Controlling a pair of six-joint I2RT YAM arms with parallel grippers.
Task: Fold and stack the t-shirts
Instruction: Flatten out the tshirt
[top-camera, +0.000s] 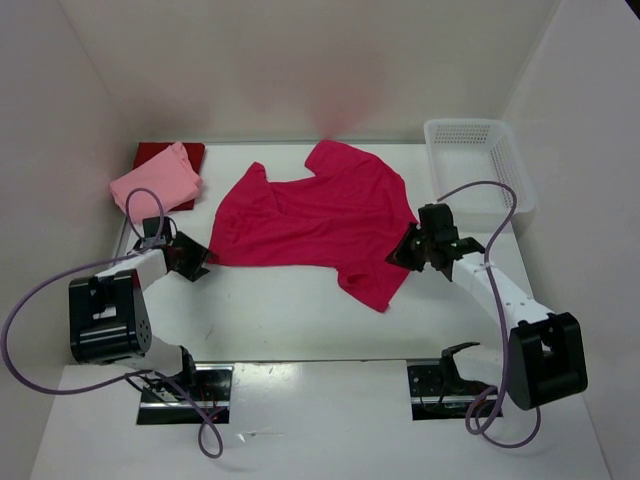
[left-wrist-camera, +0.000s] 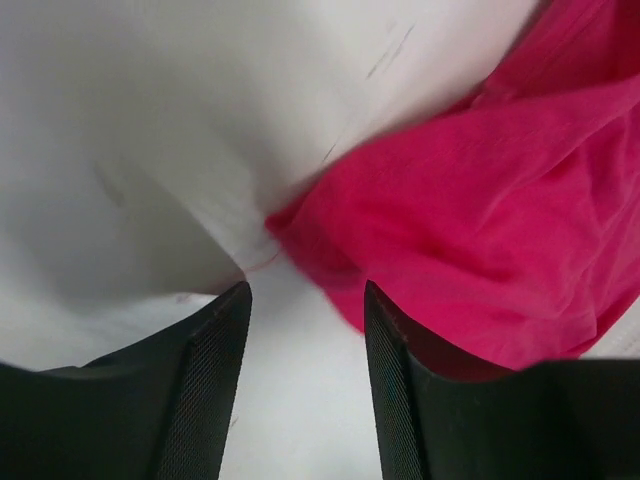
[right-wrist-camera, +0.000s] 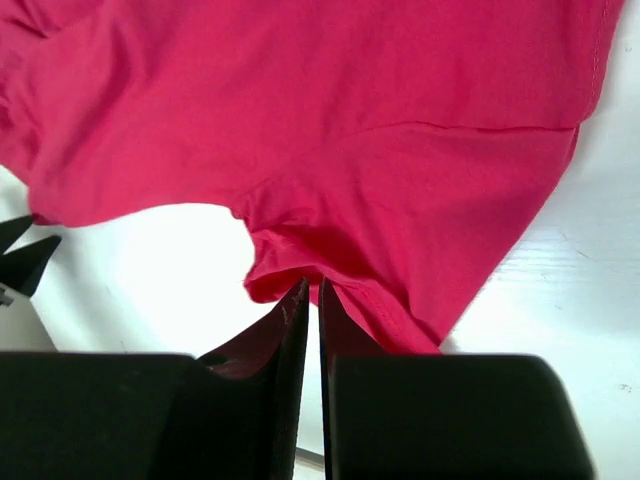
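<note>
**Crimson shirt spread mid-desk, pinched on neither side**

A white desk (top-camera: 290, 320) is boxed in by white walls at the back and on both sides. At the far right corner a white mesh basket (top-camera: 515, 170) stands close against the right wall. All three shirts lie on the desk outside it.

The magenta-crimson t-shirt (top-camera: 320, 215) lies opened out and wrinkled across the middle of the desk. Its far tip reaches the back edge, and a lower corner trails toward the near right. In the far left corner the light pink t-shirt (top-camera: 155, 185) sits folded, lying partly over the folded dark red t-shirt (top-camera: 190, 152), both tight to the left wall.

The right fingers (right-wrist-camera: 270, 400) are closed almost together, hovering empty above the crimson shirt's right edge. The left fingers (left-wrist-camera: 215, 390) stand apart at the shirt's left corner with bare desk between them. One finger is just beside the cloth, and nothing is clamped.

A broad strip of bare desk runs between the shirt's near edge and the arm bases. Narrower gaps separate the shirt from the pink stack and from the basket.
</note>
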